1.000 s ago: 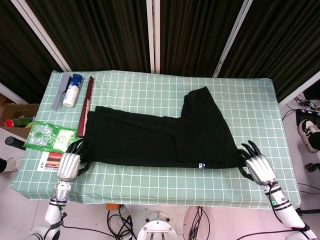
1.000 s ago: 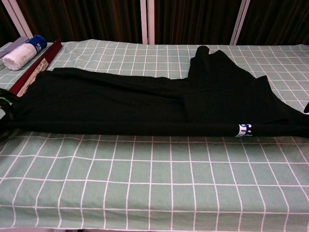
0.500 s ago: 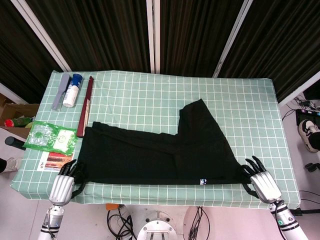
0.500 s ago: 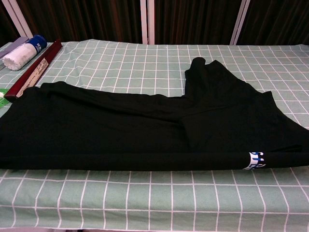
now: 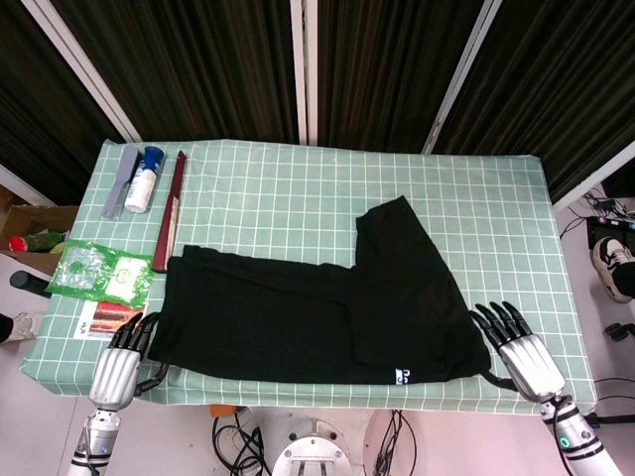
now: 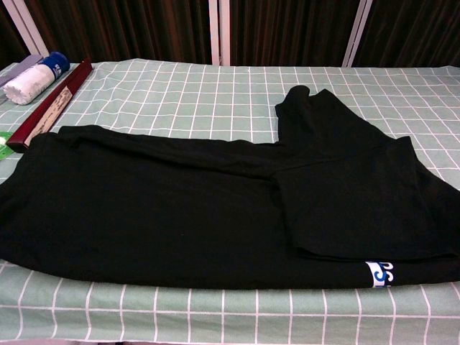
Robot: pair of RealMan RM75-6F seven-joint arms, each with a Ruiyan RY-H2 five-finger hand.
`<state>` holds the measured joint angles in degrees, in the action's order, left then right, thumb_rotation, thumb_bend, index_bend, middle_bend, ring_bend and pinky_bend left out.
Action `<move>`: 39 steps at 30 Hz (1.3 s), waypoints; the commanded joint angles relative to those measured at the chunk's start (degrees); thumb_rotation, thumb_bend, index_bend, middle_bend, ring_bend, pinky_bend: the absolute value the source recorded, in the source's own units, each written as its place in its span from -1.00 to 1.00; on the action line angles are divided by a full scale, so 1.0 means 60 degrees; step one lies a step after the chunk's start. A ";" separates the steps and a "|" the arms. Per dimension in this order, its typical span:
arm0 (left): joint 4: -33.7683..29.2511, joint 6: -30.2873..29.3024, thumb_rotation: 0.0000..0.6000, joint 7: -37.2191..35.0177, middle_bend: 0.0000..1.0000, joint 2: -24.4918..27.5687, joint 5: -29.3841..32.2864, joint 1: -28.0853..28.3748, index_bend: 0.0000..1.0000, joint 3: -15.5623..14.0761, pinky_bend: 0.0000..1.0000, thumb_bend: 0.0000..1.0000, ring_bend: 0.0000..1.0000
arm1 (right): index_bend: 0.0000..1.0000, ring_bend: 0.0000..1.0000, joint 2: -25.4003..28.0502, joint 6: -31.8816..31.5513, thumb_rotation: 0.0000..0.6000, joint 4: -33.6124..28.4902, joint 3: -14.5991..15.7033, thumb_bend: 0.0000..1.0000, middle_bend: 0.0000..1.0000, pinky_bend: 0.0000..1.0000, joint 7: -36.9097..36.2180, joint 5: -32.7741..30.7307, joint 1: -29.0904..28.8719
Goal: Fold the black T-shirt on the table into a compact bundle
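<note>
The black T-shirt (image 5: 317, 312) lies flat on the green checked table (image 5: 298, 178), folded lengthwise, with one sleeve part pointing to the far side. Its front edge reaches close to the table's near edge. A small blue-and-white label (image 6: 380, 273) shows at its front right corner. My left hand (image 5: 114, 365) moves at the near left corner of the table, fingers stretched out beside the shirt's left end and holding nothing. Fingers apart, my right hand (image 5: 521, 349) moves above the near right corner, just off the shirt's right end. The chest view shows only the shirt (image 6: 180, 215), no hands.
At the far left lie a white bottle with a blue cap (image 5: 140, 180), a grey flat piece (image 5: 119, 178) and a long dark red strip (image 5: 169, 213). A green plastic packet (image 5: 99, 270) and a red card (image 5: 107, 319) lie left of the shirt.
Both hands drew the shirt toward the near edge, then let go and pulled back to the table's corners. The shirt has settled flat, its front edge lying lower and wider.
</note>
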<state>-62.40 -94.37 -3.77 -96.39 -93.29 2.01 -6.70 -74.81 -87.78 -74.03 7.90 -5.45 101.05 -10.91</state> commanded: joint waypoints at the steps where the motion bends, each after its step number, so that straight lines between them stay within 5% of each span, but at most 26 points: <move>1: -0.0913 -0.0077 0.55 0.0355 -0.79 0.0724 -0.0176 0.0175 -0.92 0.0184 -0.63 -0.27 -0.86 | -1.00 -1.00 0.0586 0.0500 1.00 -0.0736 -0.0606 -0.99 -0.77 -0.98 -0.0051 -0.0167 -0.0698; 8: -0.2312 0.0036 0.60 0.0606 -0.79 0.1702 -0.0074 0.0584 -0.92 0.0823 -0.63 -0.27 -0.86 | -0.66 -0.93 0.0809 0.3919 1.00 -0.1668 -0.2523 -0.52 -0.59 -0.73 0.0344 -0.2362 -0.3005; 16: -0.2947 0.0513 0.74 0.0976 -0.79 0.1873 0.0112 0.0874 -0.91 0.1132 -0.63 -0.27 -0.86 | -0.49 -0.91 -0.0919 0.7554 1.00 0.0246 -0.4048 -0.26 -0.54 -0.70 0.1736 -0.5344 -0.5770; 27: -0.2903 0.0669 0.80 0.0588 -0.79 0.1867 0.0754 0.0484 -0.91 0.1119 -0.63 -0.27 -0.86 | -0.49 -0.91 -0.3923 0.9745 1.00 0.4789 -0.4088 -0.25 -0.54 -0.70 0.3776 -0.7475 -0.8250; 39: -0.2592 0.0580 0.79 0.0092 -0.79 0.1761 0.1062 0.0140 -0.91 0.1194 -0.63 -0.27 -0.86 | -0.46 -0.91 -0.5631 1.1147 1.00 0.7758 -0.3867 -0.05 -0.58 -0.75 0.3725 -0.7655 -0.9199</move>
<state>-77.99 -90.84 -3.18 -85.82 -86.94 2.89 0.44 -106.51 -22.62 -30.22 -15.56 17.29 55.29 -64.86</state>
